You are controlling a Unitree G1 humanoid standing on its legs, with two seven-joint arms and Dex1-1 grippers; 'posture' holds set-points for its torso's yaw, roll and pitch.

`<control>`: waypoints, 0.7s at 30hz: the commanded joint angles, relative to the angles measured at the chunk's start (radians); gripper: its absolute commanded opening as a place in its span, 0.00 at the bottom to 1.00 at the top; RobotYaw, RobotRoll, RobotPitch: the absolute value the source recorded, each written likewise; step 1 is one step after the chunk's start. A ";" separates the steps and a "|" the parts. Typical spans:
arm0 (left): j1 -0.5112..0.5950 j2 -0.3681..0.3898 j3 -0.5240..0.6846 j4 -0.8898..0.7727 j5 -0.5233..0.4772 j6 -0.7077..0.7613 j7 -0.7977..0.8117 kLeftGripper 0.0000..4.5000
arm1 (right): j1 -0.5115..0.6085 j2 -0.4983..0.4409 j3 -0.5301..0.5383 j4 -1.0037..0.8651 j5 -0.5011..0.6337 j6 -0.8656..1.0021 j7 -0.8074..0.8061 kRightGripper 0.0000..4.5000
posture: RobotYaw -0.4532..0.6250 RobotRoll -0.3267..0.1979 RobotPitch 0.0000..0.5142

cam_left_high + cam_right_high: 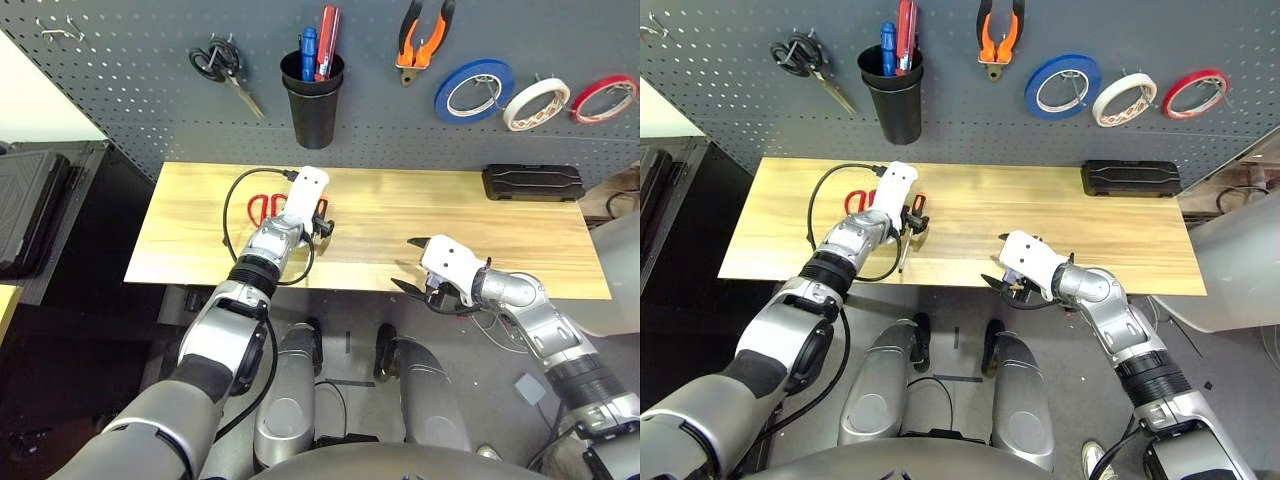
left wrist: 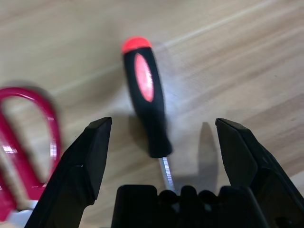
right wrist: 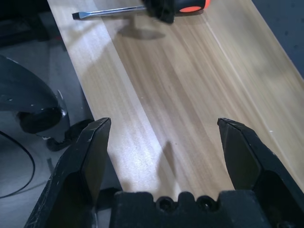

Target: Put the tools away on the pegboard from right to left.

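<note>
The left claw (image 2: 161, 142) hangs wide open and empty just above the screwdriver (image 2: 146, 97) on the counter (image 1: 400, 215). The tool's long axis runs straight ahead between the fingers, handle away, shaft tip hidden under the claw. Red-handled scissors (image 2: 28, 137) lie beside, blurred and cut off. The right claw (image 1: 418, 265), also wide and empty, sits farther off.

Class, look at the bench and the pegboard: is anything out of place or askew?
Two tools are not hung up: the screwdriver and the red scissors lie on the bench, below the pegboard. Nothing looks spilled or damaged.
</note>
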 commanded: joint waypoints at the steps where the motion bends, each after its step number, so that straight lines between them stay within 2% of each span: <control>1: -0.022 -0.025 0.024 0.102 0.000 -0.045 0.007 1.00 | 0.019 -0.003 0.011 0.000 -0.008 -0.006 0.001 0.99 | 0.51 0.62 0.53; 7: -0.049 -0.038 0.052 0.196 0.009 -0.088 0.018 1.00 | 0.019 -0.006 0.010 -0.004 -0.009 -0.005 0.004 0.99 | 0.50 0.62 0.53; 12: -0.048 -0.039 0.061 0.231 0.015 -0.101 0.029 0.61 | 0.011 -0.008 0.010 -0.001 -0.008 -0.008 0.007 1.00 | 0.50 0.62 0.52; 17: -0.038 -0.039 0.072 0.242 0.020 -0.110 0.042 0.16 | 0.007 -0.008 0.011 -0.002 -0.008 -0.011 0.010 1.00 | 0.50 0.62 0.52; 18: -0.034 -0.040 0.072 0.243 0.021 -0.112 0.042 0.11 | 0.008 -0.009 0.011 -0.003 -0.007 -0.012 0.010 1.00 | 0.50 0.62 0.52; 21: -0.028 -0.043 0.076 0.240 0.019 -0.112 0.045 0.11 | 0.006 -0.008 0.012 0.000 -0.007 -0.017 0.011 1.00 | 0.51 0.62 0.52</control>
